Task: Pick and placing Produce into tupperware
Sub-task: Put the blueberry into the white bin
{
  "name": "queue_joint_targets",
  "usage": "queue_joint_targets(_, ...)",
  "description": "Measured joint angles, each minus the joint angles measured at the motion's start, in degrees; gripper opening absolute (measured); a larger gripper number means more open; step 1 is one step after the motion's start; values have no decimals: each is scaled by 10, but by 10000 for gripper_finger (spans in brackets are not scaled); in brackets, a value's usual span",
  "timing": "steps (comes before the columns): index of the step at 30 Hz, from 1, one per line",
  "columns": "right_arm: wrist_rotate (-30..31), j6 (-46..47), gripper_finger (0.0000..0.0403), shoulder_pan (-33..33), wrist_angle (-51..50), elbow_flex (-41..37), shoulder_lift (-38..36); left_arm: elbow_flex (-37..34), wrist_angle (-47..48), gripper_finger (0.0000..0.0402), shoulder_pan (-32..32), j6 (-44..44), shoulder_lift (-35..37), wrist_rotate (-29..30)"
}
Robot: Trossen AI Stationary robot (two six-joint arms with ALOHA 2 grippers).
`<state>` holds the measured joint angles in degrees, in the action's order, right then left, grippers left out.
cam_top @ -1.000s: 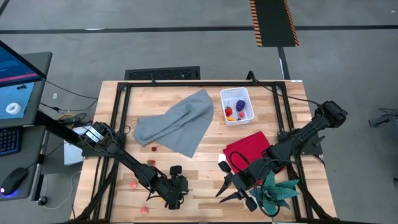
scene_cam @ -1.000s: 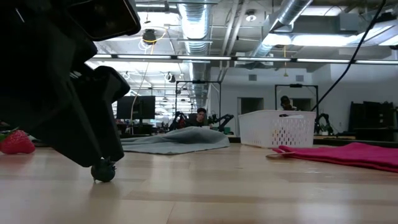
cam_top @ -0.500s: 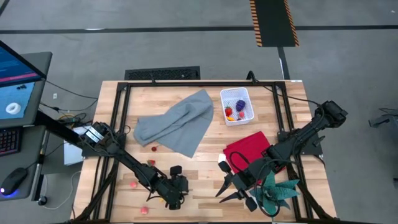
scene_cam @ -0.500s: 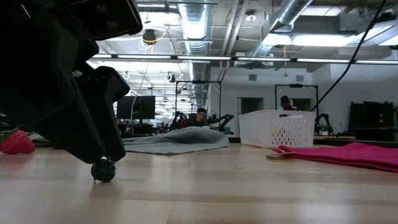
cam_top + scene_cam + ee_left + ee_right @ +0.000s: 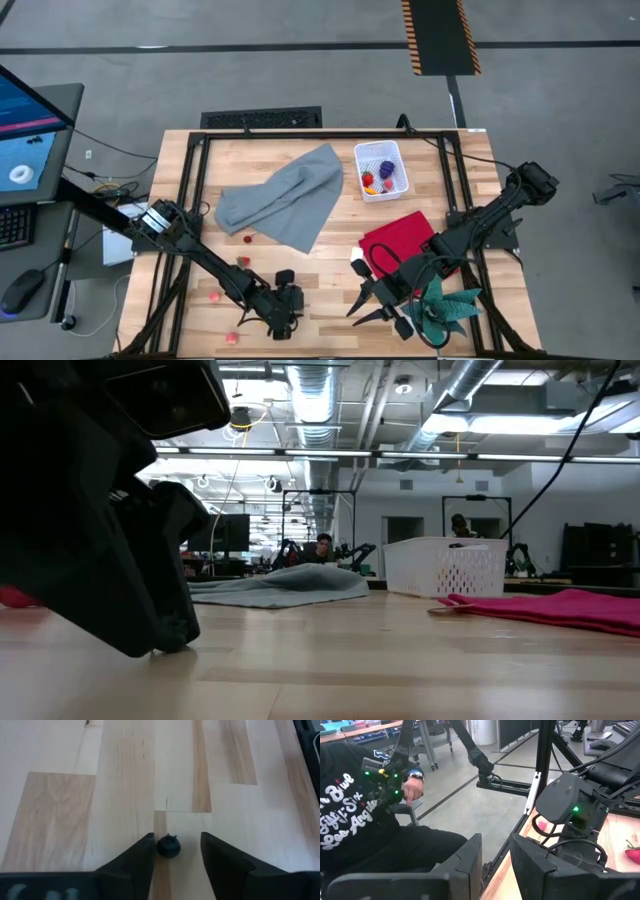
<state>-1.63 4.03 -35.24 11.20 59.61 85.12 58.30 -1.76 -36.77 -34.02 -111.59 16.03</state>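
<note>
Table (image 5: 330,290): a wide bare strip of wood runs between the 2 arms along the near edge; the black frame rails fence the left, right and far sides.
Grey cloth (image 5: 285,198): spread across the middle-left, its far tip just beside the tub.
Red cloth (image 5: 398,240): right of centre, with the right arm's links passing over it.
Left gripper (image 5: 282,312): low at the near edge, and it has dropped since 1 second ago. In the low view the dark housing (image 5: 120,560) now sits down on the wood and hides the little ball that showed under it before.
Left fingers (image 5: 135,860): narrowly parted, tips on the table either side of the dark berry (image 5: 168,846); one looks to touch it, hard to be sure, and they have not closed.
Right gripper (image 5: 385,305): parked near the front edge beside a green folded thing (image 5: 440,305), fingers slightly parted, unchanged from before.
Tupperware (image 5: 383,150): far side, right of centre, seen as a white basket (image 5: 445,567) in the low view; inside are a purple grape bunch (image 5: 387,168), red pieces and 1 yellow.
Loose produce: a red piece (image 5: 248,238) by the grey cloth's near edge, pink ones (image 5: 213,296) at the left near corner.
Person (image 5: 365,820): seated beyond the table's edge in the right wrist view, hand on a lit controller.
</note>
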Motion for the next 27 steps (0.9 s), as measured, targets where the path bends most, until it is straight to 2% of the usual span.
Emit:
queue_joint_targets(7,0,0,123,0,0,0,0,0,-1,52,-1,15,-1,15)
queue_joint_targets(10,0,0,123,0,0,0,0,0,-8,30,-1,34,1,13)
queue_joint_targets(12,0,0,123,0,0,0,0,1,-5,32,-2,38,2,18)
queue_joint_targets(19,0,5,123,0,0,0,0,30,30,84,1,81,16,28)
queue_joint_targets(22,0,2,123,-3,1,0,0,51,80,82,7,96,28,47)
queue_joint_targets(27,0,-8,123,-6,20,0,-5,81,143,55,21,132,49,73)
